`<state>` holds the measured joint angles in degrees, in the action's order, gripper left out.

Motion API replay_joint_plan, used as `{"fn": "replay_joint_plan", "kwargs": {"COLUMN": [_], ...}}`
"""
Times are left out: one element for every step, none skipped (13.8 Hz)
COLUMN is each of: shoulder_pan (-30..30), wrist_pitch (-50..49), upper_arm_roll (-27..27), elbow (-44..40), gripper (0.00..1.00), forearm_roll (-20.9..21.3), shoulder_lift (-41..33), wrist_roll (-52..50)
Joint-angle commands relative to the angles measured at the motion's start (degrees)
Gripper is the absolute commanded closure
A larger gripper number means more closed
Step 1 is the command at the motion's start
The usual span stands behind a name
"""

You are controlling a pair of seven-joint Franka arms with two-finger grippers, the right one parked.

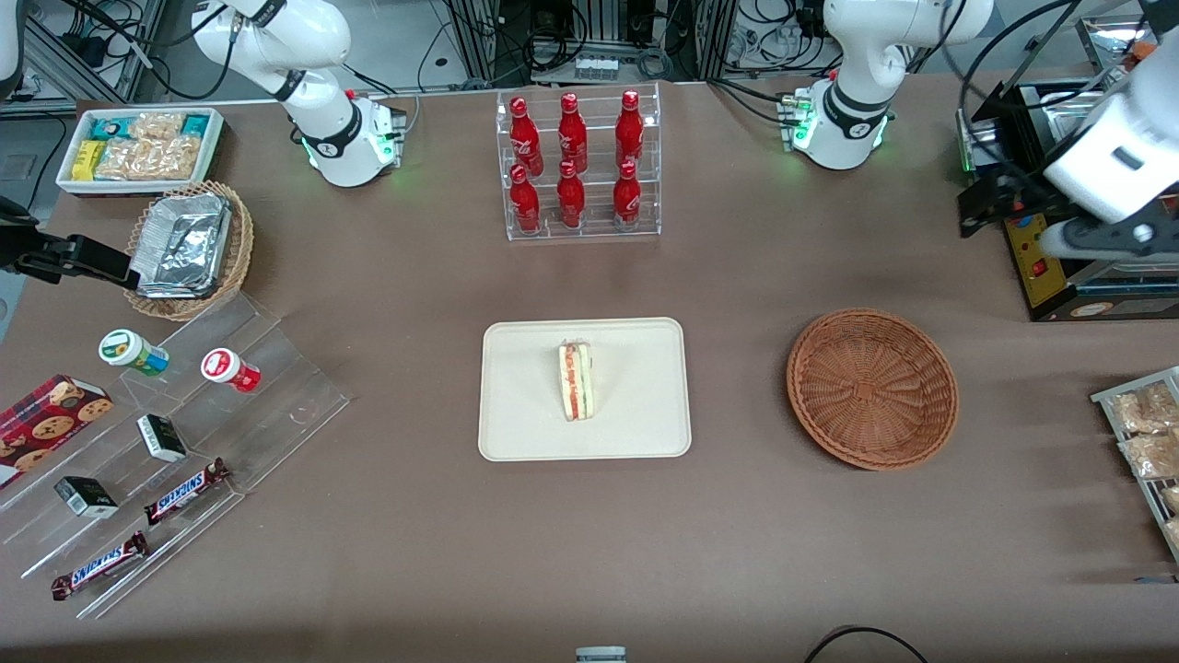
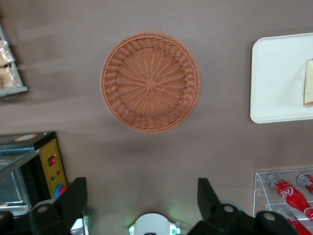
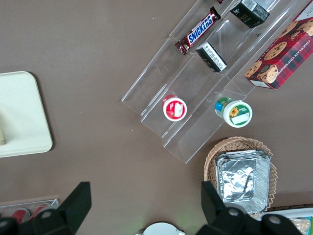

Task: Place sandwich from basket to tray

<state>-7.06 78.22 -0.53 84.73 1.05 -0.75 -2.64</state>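
Now | sandwich (image 1: 577,380) on tray (image 1: 516,405) | pincer (image 2: 142,205) open (Snickers (image 1: 184,491) legible)

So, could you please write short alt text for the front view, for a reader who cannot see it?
A sandwich lies on a cream tray at the middle of a brown table, with an empty brown wicker basket beside it toward the working arm's end. The left arm's gripper hangs high at that end with open jaws, holding nothing.
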Motion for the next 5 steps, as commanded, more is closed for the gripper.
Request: {"fn": "replay_joint_plan", "kwargs": {"shoulder_pan": [1.95, 2.14, 2.14, 2.31, 2.75], "wrist_pitch": [-1.22, -1.23, -1.23, -1.23, -1.23], "upper_arm_roll": [-0.34, -0.35, -0.35, -0.35, -0.44], "elbow": [1.14, 1.05, 1.05, 1.14, 1.05], "gripper": [0.01, 0.01, 0.01, 0.01, 0.01], "forearm_roll": [0.10, 0.18, 0.79, 0.53, 0.36], "shoulder_lift": [-1.53, -1.53, -1.18, -1.09, -1.00], "wrist_roll": [-0.70, -0.18, 0.09, 0.00, 0.09]}}
